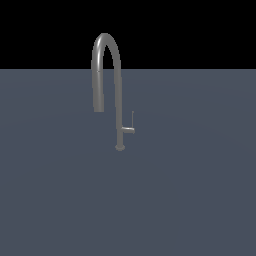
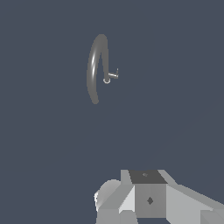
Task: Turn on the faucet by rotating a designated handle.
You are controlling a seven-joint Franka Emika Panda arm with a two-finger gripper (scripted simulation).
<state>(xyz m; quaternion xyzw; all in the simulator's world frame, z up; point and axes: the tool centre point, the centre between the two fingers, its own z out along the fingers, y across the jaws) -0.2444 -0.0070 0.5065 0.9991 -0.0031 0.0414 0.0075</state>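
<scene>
Tool (image 2: pixel 148 199) first: only a blocky pale-grey body with a dark top plate shows at the lower edge of the wrist view, and no fingers can be made out, so I cannot tell whether it is wide, narrow or holding anything. It does not appear in the exterior view at all.

Well apart from it stands the tall slim grey metallic gooseneck faucet (image 1: pixel 119 95), a little left of centre in the exterior view, its arched spout curving over and turning down toward the exterior view's left, its thin stem ending in a small round base. Low on the stem, on the exterior view's right, sits the small L-shaped grey metal handle (image 1: pixel 129 129): a short horizontal stub with a thin rod rising from its end. In the wrist view the same faucet (image 2: pixel 97 65) is seen from above, with the handle (image 2: pixel 113 75) beside the stem.

Around it spreads the flat dark blue-grey bench (image 1: pixel 190 200).

Judging by the gap, nothing of the task looks done: the handle is untouched, and the approach, the contact and the rotation all remain.
</scene>
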